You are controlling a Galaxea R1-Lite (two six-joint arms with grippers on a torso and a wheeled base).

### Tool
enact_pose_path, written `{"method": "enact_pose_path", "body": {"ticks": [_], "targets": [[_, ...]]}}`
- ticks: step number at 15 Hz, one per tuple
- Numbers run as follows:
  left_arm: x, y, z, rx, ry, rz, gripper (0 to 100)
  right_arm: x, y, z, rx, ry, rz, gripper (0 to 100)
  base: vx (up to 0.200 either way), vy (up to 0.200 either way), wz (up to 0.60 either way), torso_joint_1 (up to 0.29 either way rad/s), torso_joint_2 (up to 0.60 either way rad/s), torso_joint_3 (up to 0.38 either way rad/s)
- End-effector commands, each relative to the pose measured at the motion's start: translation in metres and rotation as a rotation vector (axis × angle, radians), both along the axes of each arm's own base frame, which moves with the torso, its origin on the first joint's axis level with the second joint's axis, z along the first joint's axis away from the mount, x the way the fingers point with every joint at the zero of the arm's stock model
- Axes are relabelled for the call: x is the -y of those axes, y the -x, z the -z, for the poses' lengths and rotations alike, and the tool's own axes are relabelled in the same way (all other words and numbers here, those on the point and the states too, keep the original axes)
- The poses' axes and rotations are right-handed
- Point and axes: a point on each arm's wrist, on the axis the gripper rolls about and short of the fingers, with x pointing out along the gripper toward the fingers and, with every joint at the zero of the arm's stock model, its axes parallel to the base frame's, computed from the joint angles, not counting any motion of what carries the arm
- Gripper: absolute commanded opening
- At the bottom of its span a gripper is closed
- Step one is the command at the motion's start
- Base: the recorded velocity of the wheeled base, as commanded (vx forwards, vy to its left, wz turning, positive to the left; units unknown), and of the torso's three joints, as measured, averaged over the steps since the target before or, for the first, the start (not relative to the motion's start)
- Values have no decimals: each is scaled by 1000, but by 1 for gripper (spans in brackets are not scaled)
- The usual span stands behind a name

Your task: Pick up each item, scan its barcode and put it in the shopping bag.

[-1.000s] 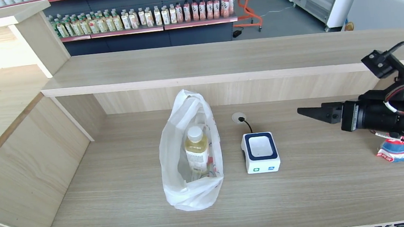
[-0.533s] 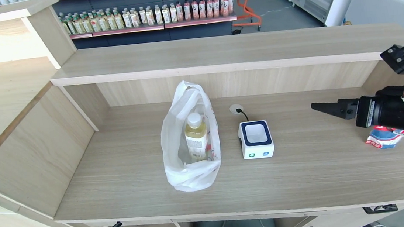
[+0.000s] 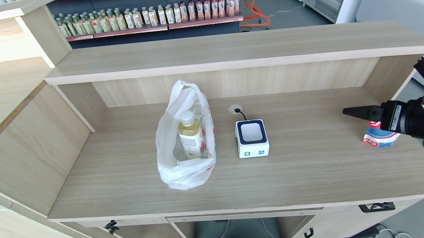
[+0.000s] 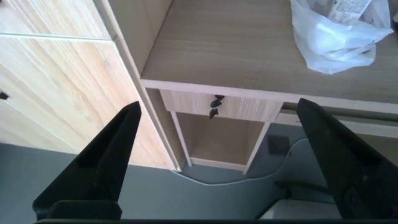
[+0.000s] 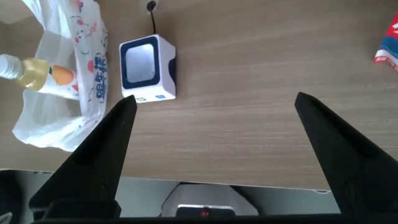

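Observation:
A white plastic shopping bag (image 3: 185, 164) stands on the wooden counter (image 3: 310, 168) with a yellow drink bottle (image 3: 191, 138) upright inside it. The white barcode scanner (image 3: 252, 138) sits just right of the bag. A blue, red and white snack packet (image 3: 379, 138) lies near the counter's right end. My right gripper (image 3: 359, 112) hangs above that packet, pointing toward the scanner; its wrist view shows it open (image 5: 214, 98) and empty over the counter's front edge, with bag (image 5: 56, 93), scanner (image 5: 147, 68) and packet (image 5: 387, 46). My left gripper (image 4: 219, 104) is open and empty, high in front of the counter's left corner, with the bag (image 4: 336, 37) beyond.
A raised shelf (image 3: 228, 49) runs along the back of the counter and side panels close both ends. The scanner's cable goes into a grommet (image 3: 236, 109). A drawer with a key (image 4: 216, 106) sits under the front edge.
The whole head view has pulled back from the counter, so the camera moved. My right gripper has drawn back to the right, away from the scanner, still partly hiding the snack packet.

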Motion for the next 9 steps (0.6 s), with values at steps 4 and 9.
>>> {"method": "enact_pose_path", "body": {"ticks": [4, 9], "targets": [[0, 0, 0, -1, 0, 0, 100, 2, -4, -15, 26, -80, 41, 100, 0, -200, 0, 6, 2, 4], [0, 0, 0, -5, -2, 1, 100, 5, -15, -31, -3, -179, 97, 100, 0, -200, 0, 3, 1, 2]]}}
